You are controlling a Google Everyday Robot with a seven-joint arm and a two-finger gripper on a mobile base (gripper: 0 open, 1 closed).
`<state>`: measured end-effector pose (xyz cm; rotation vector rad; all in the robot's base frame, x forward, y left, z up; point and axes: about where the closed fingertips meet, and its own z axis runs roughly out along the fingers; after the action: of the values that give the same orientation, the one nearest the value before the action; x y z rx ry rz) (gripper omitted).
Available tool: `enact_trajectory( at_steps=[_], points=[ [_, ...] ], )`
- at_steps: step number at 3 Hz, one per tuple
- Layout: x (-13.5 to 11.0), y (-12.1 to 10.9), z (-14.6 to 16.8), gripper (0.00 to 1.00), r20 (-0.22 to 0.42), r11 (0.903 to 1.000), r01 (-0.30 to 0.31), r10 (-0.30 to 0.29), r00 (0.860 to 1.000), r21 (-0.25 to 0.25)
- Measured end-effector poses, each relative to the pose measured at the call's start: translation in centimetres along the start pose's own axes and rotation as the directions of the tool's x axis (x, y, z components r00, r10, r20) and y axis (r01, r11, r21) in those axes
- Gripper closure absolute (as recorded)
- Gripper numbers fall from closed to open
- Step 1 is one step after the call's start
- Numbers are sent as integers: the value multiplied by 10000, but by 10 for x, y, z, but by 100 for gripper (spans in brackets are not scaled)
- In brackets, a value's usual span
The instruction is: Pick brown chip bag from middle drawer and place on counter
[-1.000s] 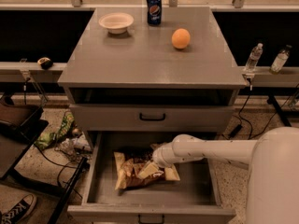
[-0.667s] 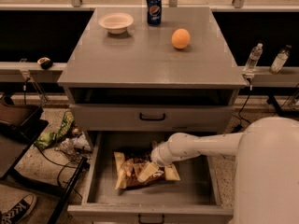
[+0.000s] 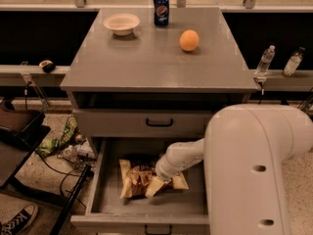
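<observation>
The brown chip bag (image 3: 134,177) lies crinkled on the floor of the open middle drawer (image 3: 98,180), left of its centre. My gripper (image 3: 154,184) reaches down into the drawer and sits on the bag's right half, with its tan tip against the foil. My white arm (image 3: 254,170) fills the lower right and hides the drawer's right side. The grey counter (image 3: 151,62) is above the drawers.
On the counter stand an orange (image 3: 189,40), a blue soda can (image 3: 161,9) and a white bowl (image 3: 121,22). The drawer above (image 3: 159,123) is shut. Two bottles (image 3: 264,60) stand on the right ledge. A green wrapper (image 3: 61,138), cables and a shoe (image 3: 17,219) lie on the floor at left.
My arm's elbow has swung closer and now covers much more of the lower right. The gripper has dropped slightly onto the bag. The bag has not moved.
</observation>
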<state>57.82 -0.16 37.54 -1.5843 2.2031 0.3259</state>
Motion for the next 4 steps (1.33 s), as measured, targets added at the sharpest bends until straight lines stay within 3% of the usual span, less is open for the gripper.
enact_trajectory(
  at_steps=[1,4],
  points=[
    [-1,0,2,18,-64,10000,39,-39,10000,-11],
    [-1,0,2,87,-65,10000,40,-40,10000,-12]
  ],
)
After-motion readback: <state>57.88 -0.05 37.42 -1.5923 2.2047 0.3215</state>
